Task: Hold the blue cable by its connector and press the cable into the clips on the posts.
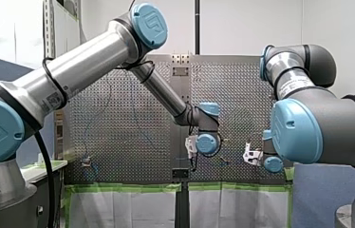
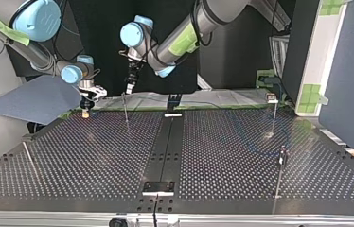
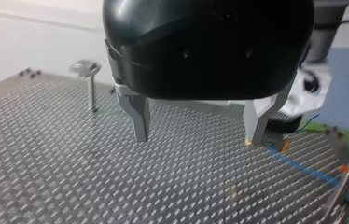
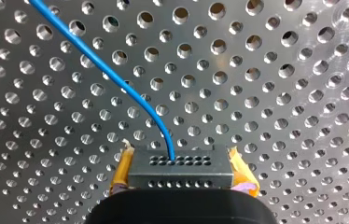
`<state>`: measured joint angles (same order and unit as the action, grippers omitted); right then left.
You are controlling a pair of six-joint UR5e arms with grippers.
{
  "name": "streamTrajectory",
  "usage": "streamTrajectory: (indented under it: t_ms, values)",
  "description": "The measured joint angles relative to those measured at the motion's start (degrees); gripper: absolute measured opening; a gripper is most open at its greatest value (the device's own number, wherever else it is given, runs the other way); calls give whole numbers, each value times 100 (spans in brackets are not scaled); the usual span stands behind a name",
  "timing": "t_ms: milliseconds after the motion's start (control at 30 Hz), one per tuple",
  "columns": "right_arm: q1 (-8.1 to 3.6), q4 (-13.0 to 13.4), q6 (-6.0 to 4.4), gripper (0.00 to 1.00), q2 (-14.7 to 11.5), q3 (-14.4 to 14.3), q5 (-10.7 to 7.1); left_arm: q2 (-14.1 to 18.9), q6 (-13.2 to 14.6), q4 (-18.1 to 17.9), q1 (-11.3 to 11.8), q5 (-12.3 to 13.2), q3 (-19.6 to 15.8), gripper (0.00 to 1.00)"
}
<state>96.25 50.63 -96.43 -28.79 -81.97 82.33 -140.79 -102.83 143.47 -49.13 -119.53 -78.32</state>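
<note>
In the right wrist view my right gripper (image 4: 179, 173) is shut on a black connector (image 4: 179, 164), yellow pads (image 4: 122, 169) against both its sides. The blue cable (image 4: 112, 74) leaves the connector's face and curves away over the perforated table. In the top view this gripper (image 2: 86, 109) stands low at the table's far left edge. My left gripper (image 3: 198, 136) hangs open above the table, its metal fingers (image 3: 139, 116) wide apart with nothing between them. The blue cable (image 3: 303, 167) lies beside it. In the top view it (image 2: 129, 89) is just above a thin post (image 2: 126, 112).
More thin posts stand on the table: two at the top view's right (image 2: 274, 113) (image 2: 281, 163) and one leaning at its left (image 2: 29, 160). A clip-topped post (image 3: 88, 84) stands beyond my left gripper. A dark strip (image 2: 163, 151) runs down the table's middle.
</note>
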Motion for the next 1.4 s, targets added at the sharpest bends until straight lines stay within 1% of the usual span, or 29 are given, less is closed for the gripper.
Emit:
streamTrajectory:
  t_ms: [200, 300, 400, 833, 1100, 1300, 1400]
  values:
    - [23, 0, -1, 0, 0, 0, -13, 320, -318, -76, 310, 191, -322, 100]
    - [30, 0, -23, 0, 0, 0, -17, 491, -460, -81, 435, 223, -492, 100]
    - [36, 1, -43, 0, 1, 0, -21, 662, -481, -72, 482, 227, -663, 100]
    - [71, 0, -52, 0, 8, 0, -23, 1360, -487, -65, 432, 239, -1360, 100]
    - [75, -6, -30, 0, 9, 0, -22, 1789, -478, -63, 388, 225, -1790, 100]
    - [81, -84, 29, 0, 9, 0, 4, 2092, -493, -64, 352, 225, -2093, 100]
    - [91, -156, 126, 0, 7, 0, 24, 2263, -497, -73, 344, 222, -2263, 100]
